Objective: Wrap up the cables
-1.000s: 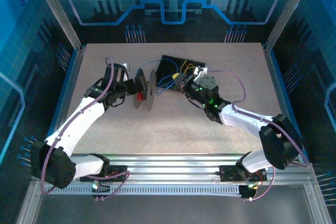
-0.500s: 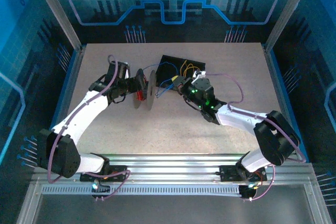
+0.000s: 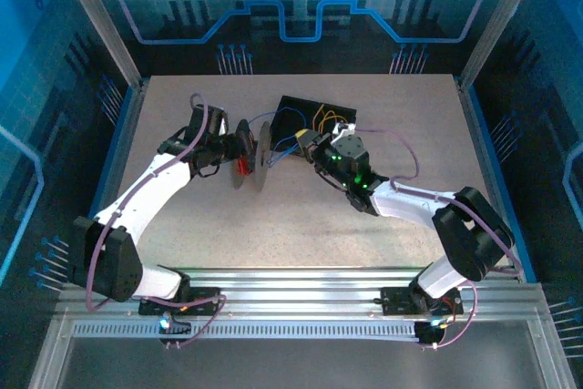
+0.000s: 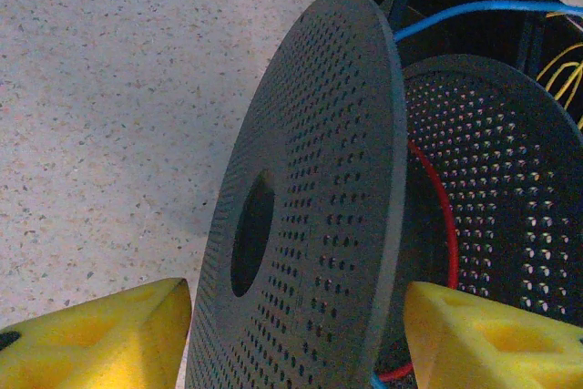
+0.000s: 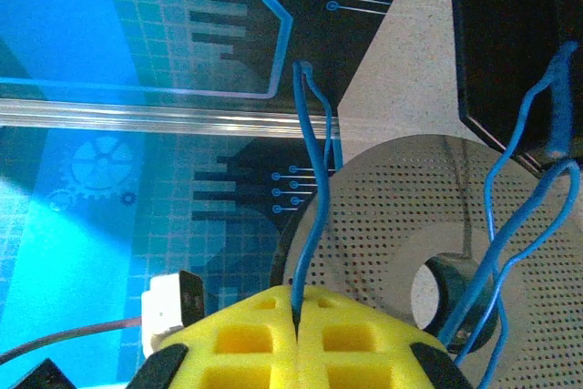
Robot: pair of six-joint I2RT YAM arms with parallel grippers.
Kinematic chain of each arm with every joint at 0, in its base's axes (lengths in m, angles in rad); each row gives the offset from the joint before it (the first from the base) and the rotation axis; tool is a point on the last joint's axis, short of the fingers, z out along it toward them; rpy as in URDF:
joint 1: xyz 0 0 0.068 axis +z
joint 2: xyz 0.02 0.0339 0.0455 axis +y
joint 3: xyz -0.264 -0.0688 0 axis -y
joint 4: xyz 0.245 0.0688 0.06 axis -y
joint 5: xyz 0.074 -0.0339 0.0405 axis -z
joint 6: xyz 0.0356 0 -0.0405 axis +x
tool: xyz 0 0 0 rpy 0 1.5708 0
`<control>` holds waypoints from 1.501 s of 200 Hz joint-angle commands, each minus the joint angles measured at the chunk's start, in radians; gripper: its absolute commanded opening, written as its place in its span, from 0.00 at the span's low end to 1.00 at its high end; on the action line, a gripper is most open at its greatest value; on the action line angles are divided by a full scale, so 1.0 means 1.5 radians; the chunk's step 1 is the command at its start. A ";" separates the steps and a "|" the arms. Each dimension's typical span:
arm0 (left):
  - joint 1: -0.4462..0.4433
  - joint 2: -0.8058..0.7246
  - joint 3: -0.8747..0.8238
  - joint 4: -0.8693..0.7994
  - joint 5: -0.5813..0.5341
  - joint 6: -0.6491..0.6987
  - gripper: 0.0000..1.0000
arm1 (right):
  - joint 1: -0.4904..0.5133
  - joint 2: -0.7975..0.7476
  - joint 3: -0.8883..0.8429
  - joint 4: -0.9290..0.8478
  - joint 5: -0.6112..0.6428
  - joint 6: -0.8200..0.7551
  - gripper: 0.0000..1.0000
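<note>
A spool of two black perforated discs (image 3: 251, 154) stands on edge at mid-table. My left gripper (image 3: 235, 154) comes at it from the left. Its yellow fingers (image 4: 100, 339) stand apart on either side of the near disc (image 4: 310, 216), with a thin gap at the right pad. A red cable (image 4: 450, 225) curves between the discs. My right gripper (image 3: 311, 147) is just right of the spool and is shut on the blue cable (image 5: 310, 216), which rises from the closed pads (image 5: 255, 334). More blue loops (image 5: 510, 216) hang in front of the disc (image 5: 383, 207). Yellow cables (image 3: 326, 118) lie in the black box.
The open black box (image 3: 314, 114) sits behind the right gripper, close to the spool. Bare speckled table (image 3: 273, 225) lies in front of both grippers. Aluminium frame posts (image 3: 114, 43) and blue walls enclose the table. A rail (image 3: 301, 284) runs along the near edge.
The left gripper's jaws have narrowed around the near disc and its arm has swung slightly. The right gripper has shifted a little left toward the spool, still holding the blue cable.
</note>
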 commanded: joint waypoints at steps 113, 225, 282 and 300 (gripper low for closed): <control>0.006 0.013 0.019 -0.001 0.009 0.017 0.60 | 0.009 -0.041 -0.024 0.043 -0.006 0.010 0.00; 0.006 0.027 0.021 0.002 0.011 0.017 0.42 | 0.004 -0.052 -0.036 0.031 -0.003 0.008 0.00; 0.005 0.046 0.029 -0.014 -0.002 0.036 0.11 | -0.007 -0.044 -0.039 0.024 -0.009 0.007 0.00; 0.006 0.052 0.040 -0.032 -0.004 0.044 0.00 | -0.017 -0.039 -0.037 0.016 -0.020 0.001 0.00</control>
